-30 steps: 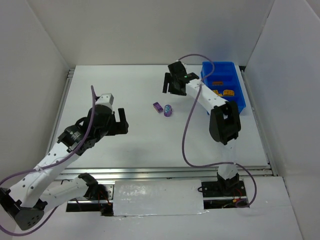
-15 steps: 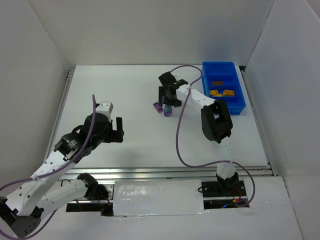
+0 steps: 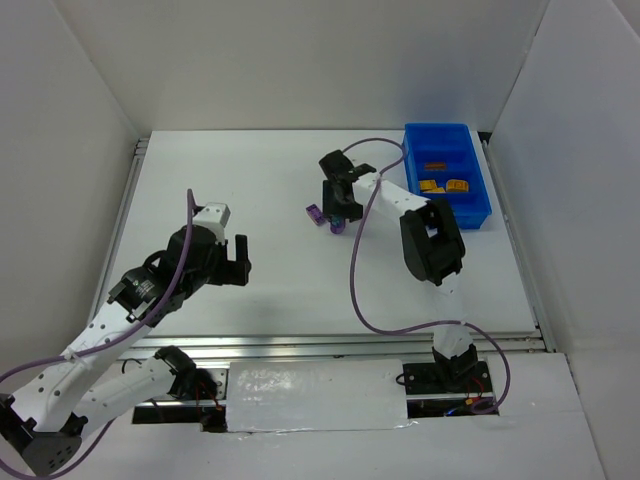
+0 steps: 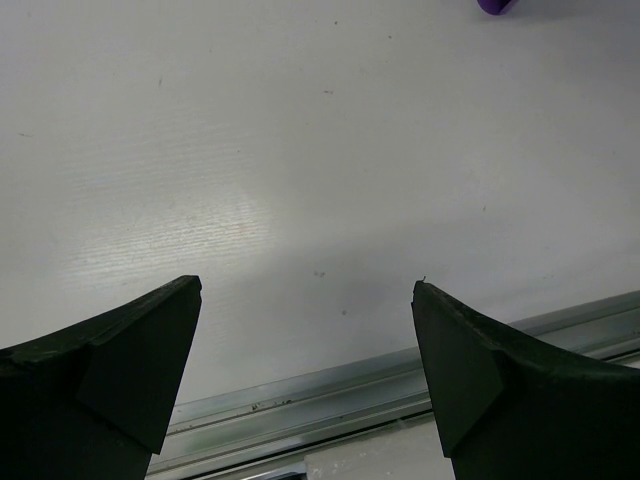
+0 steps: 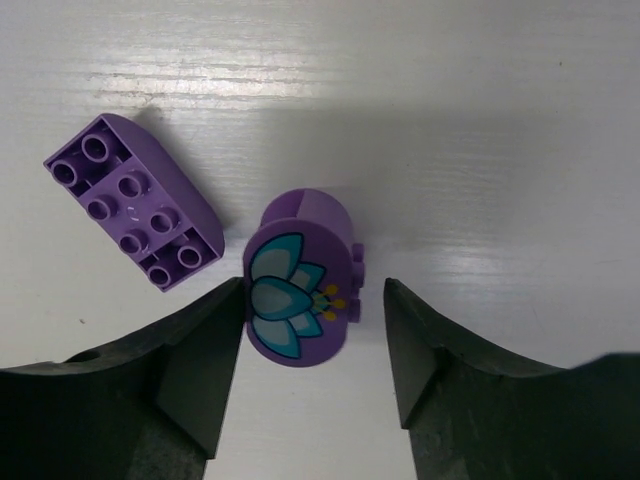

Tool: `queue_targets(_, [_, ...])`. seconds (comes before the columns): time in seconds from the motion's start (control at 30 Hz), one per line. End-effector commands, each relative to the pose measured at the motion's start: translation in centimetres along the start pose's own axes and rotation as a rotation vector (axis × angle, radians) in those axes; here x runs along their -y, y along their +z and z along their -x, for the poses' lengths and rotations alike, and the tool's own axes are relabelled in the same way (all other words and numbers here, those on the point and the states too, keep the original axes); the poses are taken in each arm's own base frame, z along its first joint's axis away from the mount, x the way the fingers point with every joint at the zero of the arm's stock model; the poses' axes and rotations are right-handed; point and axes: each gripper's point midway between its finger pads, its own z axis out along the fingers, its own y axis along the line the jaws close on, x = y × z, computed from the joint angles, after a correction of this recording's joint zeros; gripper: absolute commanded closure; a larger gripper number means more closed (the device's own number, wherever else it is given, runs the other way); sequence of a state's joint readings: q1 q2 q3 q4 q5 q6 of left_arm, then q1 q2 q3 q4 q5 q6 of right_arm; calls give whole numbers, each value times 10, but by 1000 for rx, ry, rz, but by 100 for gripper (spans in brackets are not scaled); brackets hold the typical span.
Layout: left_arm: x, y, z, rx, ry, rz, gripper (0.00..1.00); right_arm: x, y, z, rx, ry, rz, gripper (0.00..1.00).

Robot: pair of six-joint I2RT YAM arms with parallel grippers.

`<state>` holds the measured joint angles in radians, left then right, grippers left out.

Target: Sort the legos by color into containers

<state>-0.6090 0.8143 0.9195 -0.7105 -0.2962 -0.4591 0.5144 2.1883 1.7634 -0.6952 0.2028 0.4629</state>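
Two purple legos lie mid-table: a studded brick (image 5: 135, 200) (image 3: 316, 212) and a rounded one with a teal flower print (image 5: 298, 290) (image 3: 337, 225). My right gripper (image 5: 313, 300) (image 3: 338, 210) is down over the flower brick, open. Its left finger touches the brick's side, while the right finger stands a small gap away. The blue tray of containers (image 3: 478, 215) sits at the far right, holding yellow and orange legos (image 3: 445, 185) in its middle compartments. My left gripper (image 4: 307, 290) (image 3: 237, 262) hovers wide open over bare table at the left, with nothing between its fingers.
White walls enclose the table on three sides. A metal rail (image 4: 300, 400) runs along the near edge, just under my left gripper. A purple cable (image 3: 365, 270) loops from the right arm over the table.
My right gripper came left and down from beside the tray onto the flower brick, and its jaws have narrowed around it. The left arm drew back slightly, then stayed put.
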Motion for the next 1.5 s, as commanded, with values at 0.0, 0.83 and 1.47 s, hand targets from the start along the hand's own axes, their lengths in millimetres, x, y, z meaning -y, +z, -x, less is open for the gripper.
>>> queue_targets(0.0, [4,0,8,38,10,-29,1,-4,9,7,12,3,2,37])
queue_targets(0.83, [0,5,6,27,11,2,0,45,-86,165,414,196,312,76])
queue_targets(1.47, [-4,7,4,25,1,5,1,235,-53,309,798,846,408,75])
